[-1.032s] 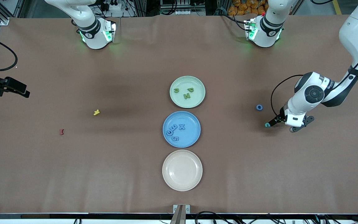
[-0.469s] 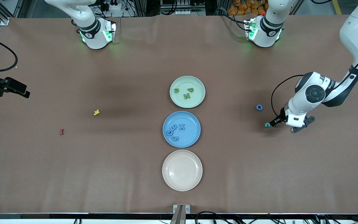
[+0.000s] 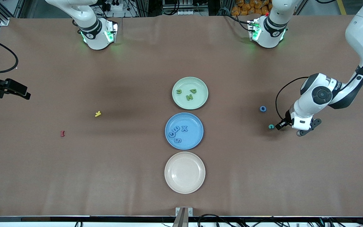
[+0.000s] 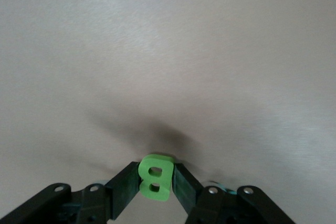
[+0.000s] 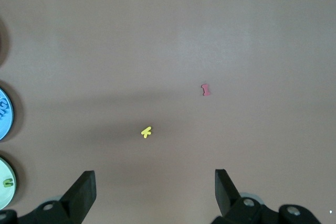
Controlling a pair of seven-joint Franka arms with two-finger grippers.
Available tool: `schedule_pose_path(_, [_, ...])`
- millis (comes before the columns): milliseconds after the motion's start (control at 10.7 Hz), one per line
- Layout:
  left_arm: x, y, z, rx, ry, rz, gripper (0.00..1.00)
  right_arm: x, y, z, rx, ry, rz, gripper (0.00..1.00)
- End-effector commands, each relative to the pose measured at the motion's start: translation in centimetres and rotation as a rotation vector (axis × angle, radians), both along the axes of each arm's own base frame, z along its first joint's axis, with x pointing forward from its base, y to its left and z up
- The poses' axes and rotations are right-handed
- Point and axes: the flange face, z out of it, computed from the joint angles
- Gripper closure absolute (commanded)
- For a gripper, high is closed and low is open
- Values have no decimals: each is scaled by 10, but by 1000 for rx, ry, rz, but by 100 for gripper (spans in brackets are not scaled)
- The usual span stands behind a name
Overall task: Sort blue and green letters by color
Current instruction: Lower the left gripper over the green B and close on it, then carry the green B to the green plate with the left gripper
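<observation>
A small flat green foam letter B (image 4: 155,177) is seen pinched between the fingers (image 4: 122,190) of the left gripper (image 3: 277,125), low at the left arm's end of the brown paper-covered surface (image 3: 106,176). Only the letter's edges are gripped, so it is judged that it could twist or slip out during the lift, and that a drop over the wrong plate could follow from a carry across the blue plate (image 3: 192,141).

Nearest the front camera an empty cream plate (image 3: 184,186) is set; next lies the blue plate, in which four blue letters (image 3: 177,132) are gathered; farther still, the pale green plate (image 3: 200,101) is set, with three olive green letters (image 3: 187,94) in it. A small blue ring-shaped letter O (image 3: 263,108) is left loose on the surface near the left gripper and is still to be sorted. A small dark red letter (image 3: 62,133) and a small yellow letter (image 3: 98,114) are left toward the right arm's end.

The right gripper (image 5: 152,192) is held waiting with its fingers spread wide and empty. Along the top of the front view, cables and frame rails are seen at the surface's edge.
</observation>
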Motion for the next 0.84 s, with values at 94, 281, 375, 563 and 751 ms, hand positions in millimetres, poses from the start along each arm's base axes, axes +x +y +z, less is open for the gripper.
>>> schedule_pose_path(94, [19, -30, 34, -70, -42, 59, 100, 7, 1, 2, 9, -18, -12, 0])
schedule_pose_path(281, [22, -54, 47, -96, -60, 100, 100, 10, 6, -2, 5, -18, -5, 0])
schedule_pose_path(375, [20, -73, 49, -107, -60, 120, 100, 10, 6, -2, 5, -18, -5, 0])
schedule_pose_path(563, [11, -121, 50, -119, -51, 176, 100, 10, 5, -2, 4, -18, -4, 0])
schedule_pose_path(751, [-6, -182, 54, -139, -44, 231, 100, 10, 5, -2, 2, -18, -4, 0])
